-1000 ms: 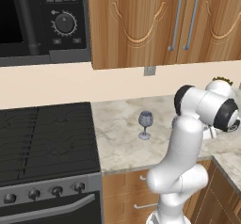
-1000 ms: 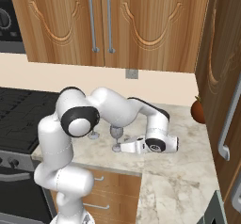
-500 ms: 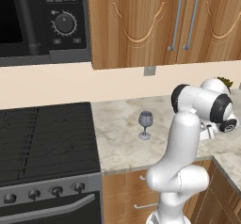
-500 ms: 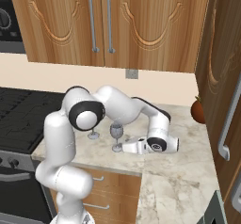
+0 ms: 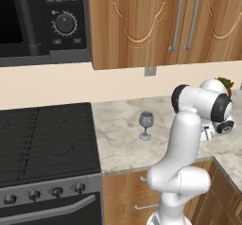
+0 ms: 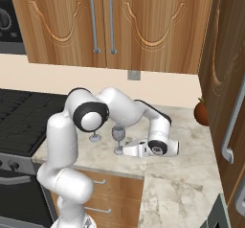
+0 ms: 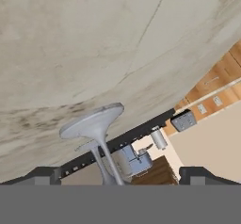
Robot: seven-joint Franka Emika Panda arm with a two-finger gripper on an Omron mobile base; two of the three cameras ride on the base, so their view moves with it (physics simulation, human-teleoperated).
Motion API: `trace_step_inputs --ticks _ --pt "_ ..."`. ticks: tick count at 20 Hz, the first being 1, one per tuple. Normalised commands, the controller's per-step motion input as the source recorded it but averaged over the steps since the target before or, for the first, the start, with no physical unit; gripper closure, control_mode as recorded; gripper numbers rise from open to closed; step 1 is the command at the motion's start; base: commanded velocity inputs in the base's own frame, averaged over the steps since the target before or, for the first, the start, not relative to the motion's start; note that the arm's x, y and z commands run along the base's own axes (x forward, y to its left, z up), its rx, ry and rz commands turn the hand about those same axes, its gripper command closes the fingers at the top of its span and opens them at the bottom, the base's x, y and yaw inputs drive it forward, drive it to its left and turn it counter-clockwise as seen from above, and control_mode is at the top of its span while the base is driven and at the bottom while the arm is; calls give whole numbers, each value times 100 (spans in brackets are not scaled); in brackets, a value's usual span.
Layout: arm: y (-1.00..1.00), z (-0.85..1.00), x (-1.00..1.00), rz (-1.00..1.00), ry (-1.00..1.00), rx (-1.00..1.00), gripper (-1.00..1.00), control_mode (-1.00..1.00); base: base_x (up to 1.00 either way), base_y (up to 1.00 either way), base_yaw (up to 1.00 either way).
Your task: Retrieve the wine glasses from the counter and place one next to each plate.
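arm: folded low, forearm level | hand (image 6: 123, 150): lying sideways | fingers (image 7: 46, 173): spread wide

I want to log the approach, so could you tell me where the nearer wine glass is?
In the right base view the wine glass stands upright on the counter, just left of the open hand, near the front edge.

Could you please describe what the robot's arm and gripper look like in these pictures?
The arm is made of glossy white rounded segments with dark grey bands and round caps at the joints. The gripper is a boxy white hand ending in small dark jaws. No cables are visible.
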Motion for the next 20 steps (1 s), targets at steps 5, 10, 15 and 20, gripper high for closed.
trace_step_inputs --ticks 5,10,15,20 --pt "19 0 6 0 0 0 -100 -100 0 0 0" --pt "17 0 5 0 0 0 -100 -100 0 0 0" --pt "5 0 1 0 0 0 -100 -100 0 0 0" --pt "9 0 3 0 0 0 -100 -100 0 0 0"
